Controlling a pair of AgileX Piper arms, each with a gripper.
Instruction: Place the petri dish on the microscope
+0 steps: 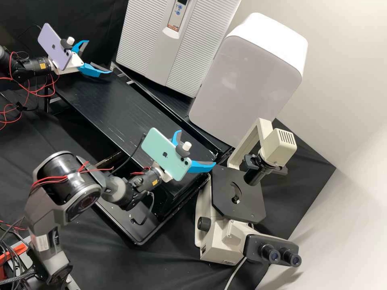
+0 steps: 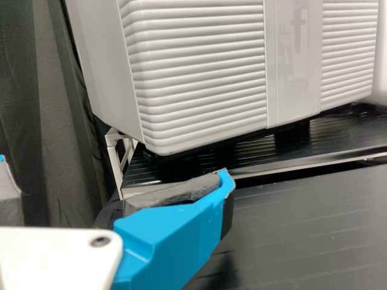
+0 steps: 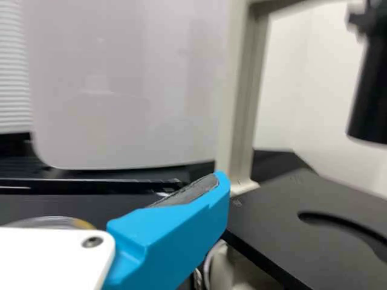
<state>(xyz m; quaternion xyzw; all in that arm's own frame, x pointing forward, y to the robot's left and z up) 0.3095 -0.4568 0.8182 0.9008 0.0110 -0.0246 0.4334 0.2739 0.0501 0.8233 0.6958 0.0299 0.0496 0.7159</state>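
Peeping out in the right wrist view, the petri dish [image 3: 53,221] was partly hidden by the white mount [image 3: 51,260], seemingly set on the desk [image 1: 121,106]. Light, stiff, smooth and crackable by the look of it, it would be best taken across its side wall, gently, and kept level! The right end effector [image 1: 197,147] was spread wide beside the microscope [image 1: 219,241], nothing seen gripped; the dish was seen to the inner side of its visible finger, apart from the pad [image 3: 192,190]. The left end effector [image 1: 99,56] was parted wide, too, and empty.
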